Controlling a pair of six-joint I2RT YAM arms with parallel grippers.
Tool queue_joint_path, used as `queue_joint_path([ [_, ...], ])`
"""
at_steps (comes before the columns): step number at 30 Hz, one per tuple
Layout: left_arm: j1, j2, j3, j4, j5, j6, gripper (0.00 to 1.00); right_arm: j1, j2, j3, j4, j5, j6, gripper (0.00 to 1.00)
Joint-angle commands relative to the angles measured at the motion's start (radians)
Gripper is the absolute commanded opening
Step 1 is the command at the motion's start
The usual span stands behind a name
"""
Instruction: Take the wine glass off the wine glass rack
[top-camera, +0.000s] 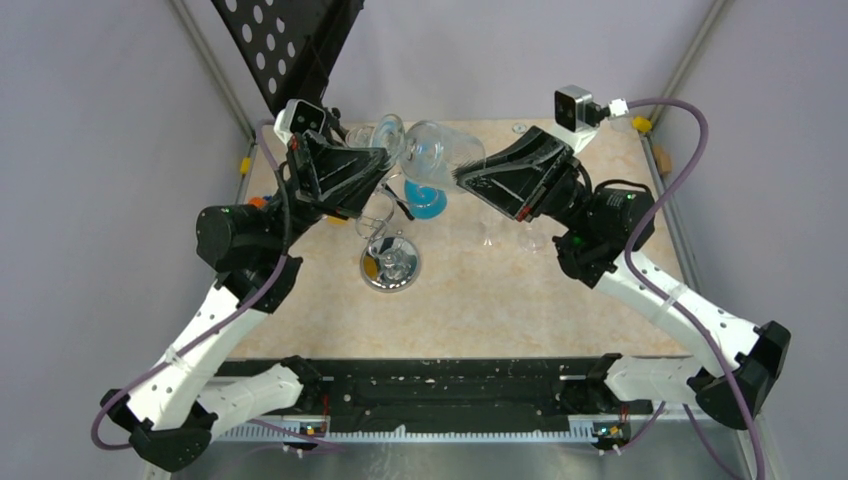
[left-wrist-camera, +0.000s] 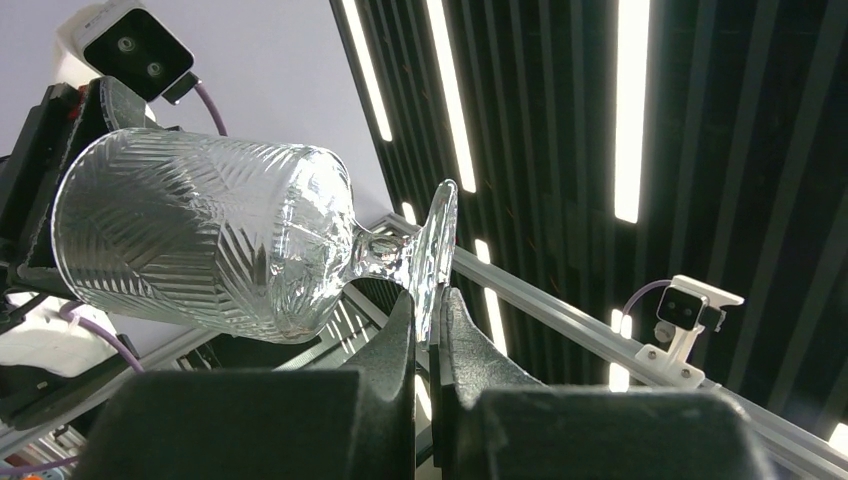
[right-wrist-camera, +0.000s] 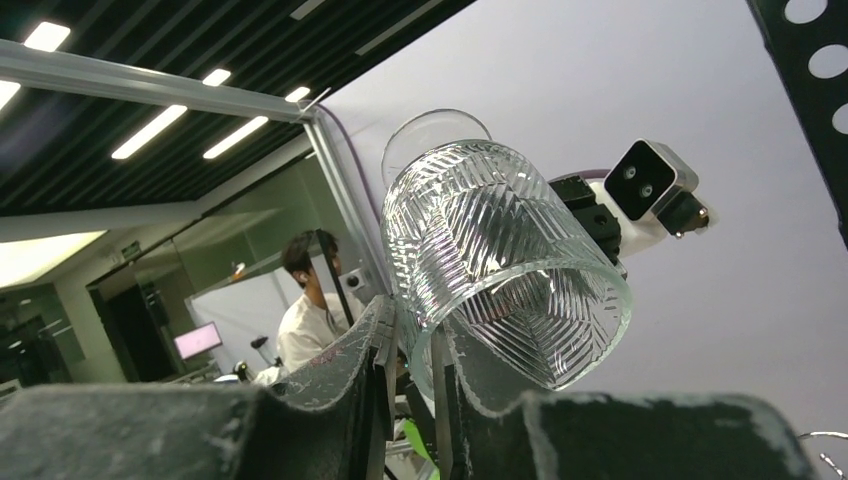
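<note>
Beige, stone-patterned table (top-camera: 560, 300) fills the floor of a grey-walled cell. The rack (top-camera: 390, 265) stands near its middle on a round, shiny base, with curled wire arms on its stem. Behind the rack and to its left, a black perforated plate (top-camera: 290, 45) leans in the far corner. The two arms reach in from either side of the rack and meet above and beyond it.

Between them the wine glass (top-camera: 432, 150), clear with cut ridges, is held in the air on its side, beyond the rack and, as far as the overhead view shows, apart from its wire arms. The left gripper (left-wrist-camera: 429, 325) is clamped on the edge of the glass's foot. The right gripper (right-wrist-camera: 410, 350) pinches the wall of the bowl at the rim, its fingers nearly together.

A small blue object (top-camera: 428, 203) sits just behind the rack. Faint clear glassware (top-camera: 490, 235) stands to the rack's right.
</note>
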Motion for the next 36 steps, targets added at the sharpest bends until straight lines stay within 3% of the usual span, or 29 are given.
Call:
queue_joint_path([
  [1, 0.008, -0.006, -0.015, 0.012, -0.033, 0.07, 0.0, 0.015, 0.008, 0.092, 0.14, -0.019, 0.031, 0.14],
  [4, 0.009, -0.016, -0.024, -0.018, -0.04, 0.079, 0.0, 0.015, 0.018, 0.097, 0.161, -0.022, 0.044, 0.0],
  [6, 0.009, -0.023, -0.023, -0.039, -0.044, 0.094, 0.0, 0.015, 0.016, 0.098, 0.148, -0.019, 0.042, 0.0],
  [7, 0.009, -0.027, -0.022, -0.059, -0.048, 0.106, 0.06, 0.015, 0.01, 0.097, 0.133, -0.012, 0.036, 0.0],
  [11, 0.008, -0.056, -0.008, -0.163, -0.073, 0.193, 0.44, 0.016, -0.029, 0.096, 0.026, 0.016, -0.037, 0.0],
  [14, 0.01, -0.09, -0.008, -0.264, -0.116, 0.276, 0.64, 0.016, -0.079, 0.104, -0.126, 0.064, -0.138, 0.0],
  [21, 0.01, -0.129, -0.047, -0.384, -0.175, 0.452, 0.89, 0.015, -0.204, 0.145, -0.565, 0.288, -0.41, 0.0],
  [23, 0.01, -0.122, -0.03, -0.397, -0.163, 0.569, 0.91, 0.016, -0.234, 0.171, -0.725, 0.376, -0.498, 0.0],
  [29, 0.012, -0.088, 0.111, -0.671, -0.167, 0.924, 0.92, 0.015, -0.206, 0.381, -1.262, 0.77, -0.716, 0.0],
  [32, 0.011, -0.082, 0.171, -0.788, -0.223, 1.06, 0.92, 0.015, -0.127, 0.534, -1.538, 1.064, -0.807, 0.0],
  [36, 0.012, -0.071, 0.244, -0.927, -0.338, 1.191, 0.91, 0.0, -0.036, 0.63, -1.741, 1.287, -0.892, 0.0],
])
